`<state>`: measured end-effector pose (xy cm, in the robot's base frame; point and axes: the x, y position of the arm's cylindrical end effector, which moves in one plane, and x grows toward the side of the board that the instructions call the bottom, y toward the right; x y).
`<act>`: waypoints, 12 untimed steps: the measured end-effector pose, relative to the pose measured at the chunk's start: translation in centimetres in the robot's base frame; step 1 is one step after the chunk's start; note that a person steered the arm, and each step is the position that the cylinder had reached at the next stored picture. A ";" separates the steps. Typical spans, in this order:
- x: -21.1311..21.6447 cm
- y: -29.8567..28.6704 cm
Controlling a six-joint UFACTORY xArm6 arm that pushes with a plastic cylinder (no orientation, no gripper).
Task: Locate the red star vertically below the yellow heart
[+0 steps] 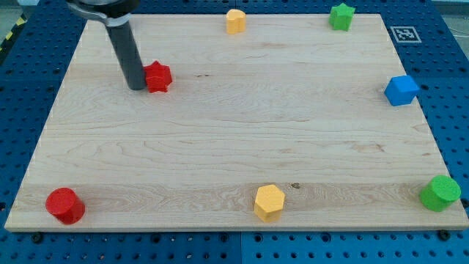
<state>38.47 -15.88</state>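
the wooden board (220,147) carries a red star (157,76) touching my tip (137,87) on its right; yellow heart (235,20) and green star (341,15) far right of it; blue cube (401,90) farther right; red cylinder (65,205), yellow hexagon (269,202), green cylinder (440,192) well below.

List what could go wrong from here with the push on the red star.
My tip touches the red star-shaped block on its left side, so an off-centre push could spin it away.

The yellow heart-shaped block sits near the wooden board's top edge; overshooting upward might knock it off.
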 end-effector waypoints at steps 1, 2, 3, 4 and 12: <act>0.0 3.0; -0.8 2.6; -3.5 -0.4; -3.1 1.0; 1.6 12.8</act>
<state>40.04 -3.10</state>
